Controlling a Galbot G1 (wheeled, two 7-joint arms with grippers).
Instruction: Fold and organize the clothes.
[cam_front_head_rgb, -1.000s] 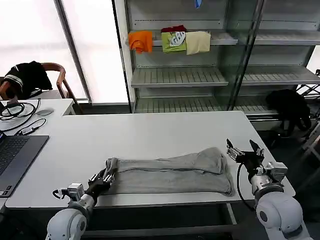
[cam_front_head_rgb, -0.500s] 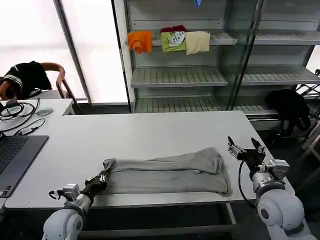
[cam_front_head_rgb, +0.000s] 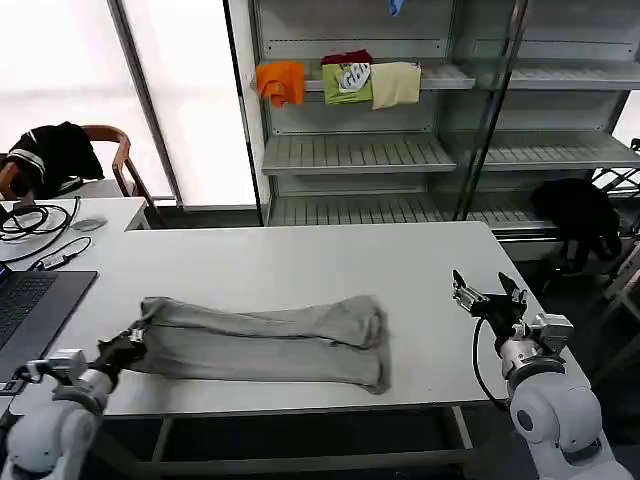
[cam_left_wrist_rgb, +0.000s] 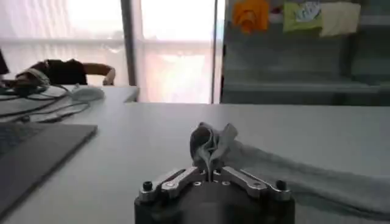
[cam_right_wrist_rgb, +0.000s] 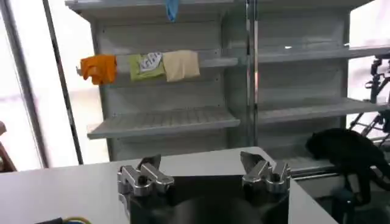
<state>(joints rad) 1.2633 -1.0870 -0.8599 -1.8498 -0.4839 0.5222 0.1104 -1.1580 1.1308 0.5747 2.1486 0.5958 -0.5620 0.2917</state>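
One lengthwise fold appears to have been made in the light grey T-shirt (cam_front_head_rgb: 265, 338), which is laid as a long, narrow band across the near half of the white table (cam_front_head_rgb: 300, 265), its rounded free end pointing toward the robot's right. One end of the band is pinched at the table's near left corner by the left gripper (cam_front_head_rgb: 125, 347); in the left wrist view the fingers are seen pressed together on a bunched tuft of grey fabric (cam_left_wrist_rgb: 210, 146), with the rest of the garment trailing away over the tabletop. The right gripper (cam_front_head_rgb: 487, 297) is held above the table's right edge, well apart from the shirt, its fingers spread and nothing between them, as the right wrist view confirms. By the look of it, the work is judged to be partway done: the sleeves and sides seem to be tucked in, but the band has not yet been folded crosswise into a compact stack. Orange, green and cream folded garments (cam_front_head_rgb: 340, 82) are seen on a shelf behind, and the shirt would presumably need putting away as well.
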